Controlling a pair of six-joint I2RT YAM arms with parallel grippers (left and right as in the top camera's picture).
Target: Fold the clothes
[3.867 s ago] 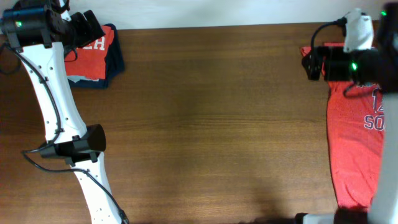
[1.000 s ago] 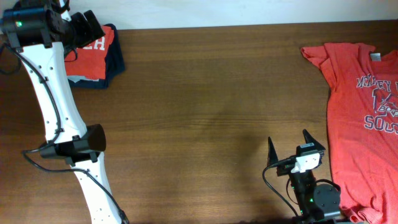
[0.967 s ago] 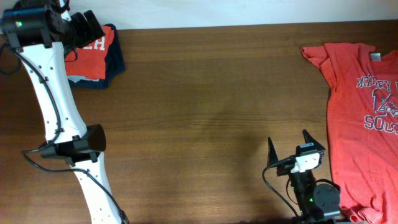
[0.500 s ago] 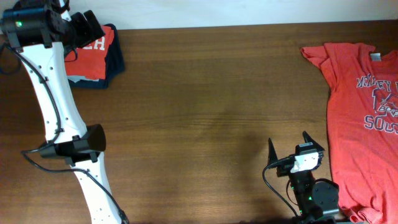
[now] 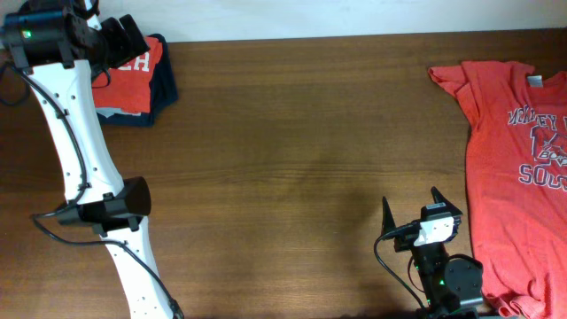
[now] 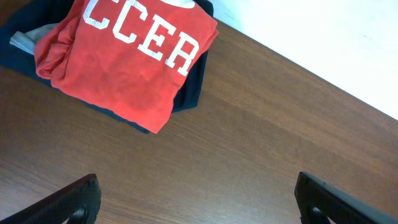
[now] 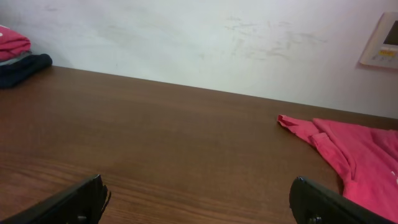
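Observation:
An orange-red T-shirt with white print lies spread flat along the table's right edge; its sleeve shows in the right wrist view. A folded orange-red T-shirt with white "CCER" letters lies on a stack at the far left corner, also in the overhead view. My left gripper is open and empty, hovering just beside that stack; its fingers frame bare wood. My right gripper is open and empty, low near the front edge, left of the spread shirt.
Navy and grey folded garments lie under the folded red shirt, also in the overhead view and far left in the right wrist view. A white wall runs behind the table's far edge. The left arm crosses the left side.
The right arm has drawn back from over the spread shirt's collar to the front edge, leaving the shirt flat. In the last second nothing has moved. The left arm has stayed put.

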